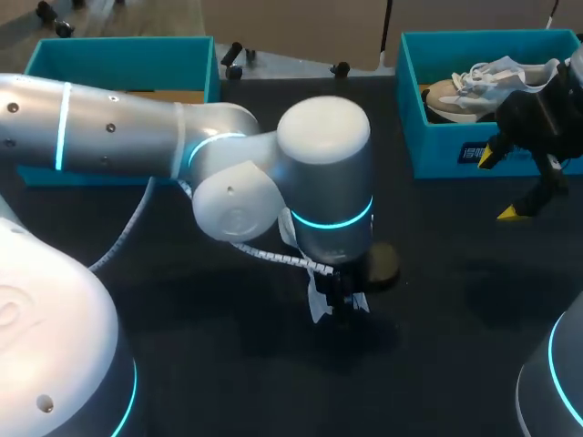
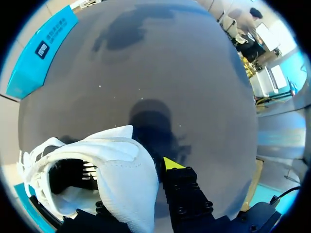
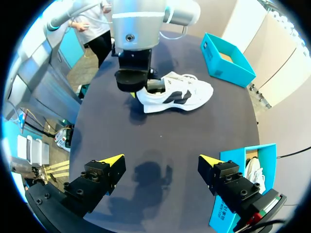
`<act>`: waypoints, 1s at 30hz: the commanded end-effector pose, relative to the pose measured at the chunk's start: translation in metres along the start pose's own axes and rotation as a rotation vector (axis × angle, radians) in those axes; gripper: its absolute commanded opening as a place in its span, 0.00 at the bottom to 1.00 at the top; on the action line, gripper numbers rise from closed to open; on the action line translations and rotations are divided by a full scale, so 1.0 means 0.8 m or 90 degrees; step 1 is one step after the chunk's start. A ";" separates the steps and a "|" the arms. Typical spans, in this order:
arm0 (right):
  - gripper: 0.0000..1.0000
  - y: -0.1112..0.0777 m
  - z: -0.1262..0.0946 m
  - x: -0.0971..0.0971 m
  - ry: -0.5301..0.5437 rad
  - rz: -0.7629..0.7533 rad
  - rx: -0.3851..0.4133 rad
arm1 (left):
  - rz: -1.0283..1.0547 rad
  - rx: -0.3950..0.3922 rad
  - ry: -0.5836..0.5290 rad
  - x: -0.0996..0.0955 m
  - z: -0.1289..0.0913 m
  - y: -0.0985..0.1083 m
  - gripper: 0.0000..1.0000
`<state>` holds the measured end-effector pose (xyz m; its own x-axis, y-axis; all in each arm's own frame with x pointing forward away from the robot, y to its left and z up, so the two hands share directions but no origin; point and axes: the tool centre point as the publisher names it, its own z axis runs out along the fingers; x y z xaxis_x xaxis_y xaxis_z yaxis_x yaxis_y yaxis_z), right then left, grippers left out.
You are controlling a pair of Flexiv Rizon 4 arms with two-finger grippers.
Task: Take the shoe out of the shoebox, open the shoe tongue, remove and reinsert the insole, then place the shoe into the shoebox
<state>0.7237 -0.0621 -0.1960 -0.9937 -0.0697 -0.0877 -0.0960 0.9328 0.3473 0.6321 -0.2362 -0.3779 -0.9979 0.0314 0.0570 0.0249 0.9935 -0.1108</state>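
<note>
Left shoebox (image 1: 118, 62): I see a teal box, open, at the far left corner of the tabletop (image 1: 182, 355). My left arm covers its near part. What I can see of its inside shows only brown card.

Left arm (image 1: 109, 127): it comes in from the left and reaches to the middle of the tabletop, with the wrist pointing straight down.

Left gripper (image 1: 339, 305): my jaws are closed on the wall of the white shoe at its heel end. In the left wrist view one yellow-tipped finger (image 2: 171, 164) presses on the outside of the shoe, while the shoe itself hides the other finger.

White shoe (image 3: 177, 94): out of any box, it lies on the tabletop near the middle and well apart from both boxes. From the right wrist view, its heel end is under the left gripper and its toe points away. A dark mark shows on its side. The left wrist view looks into its open collar.

Right shoebox (image 1: 437, 150): teal and open, it sits at the far right corner with a label on its front wall.

Second shoe (image 1: 465, 86): I see a beige and white shoe with white laces lying inside the right shoebox.

Right gripper (image 3: 160, 159): my jaws are spread wide with nothing between them. It hangs above the bare tabletop just in front of the right shoebox.
</note>
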 end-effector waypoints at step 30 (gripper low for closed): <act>1.00 0.001 0.001 -0.001 0.001 0.000 0.002 | 0.143 0.041 0.075 0.007 -0.247 0.035 0.00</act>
<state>0.7237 -0.0621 -0.1960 -0.9937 -0.0697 -0.0877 -0.0961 0.9328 0.3472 0.6372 -0.1968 -0.2074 -0.9547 0.2605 0.1436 0.2316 0.9539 -0.1908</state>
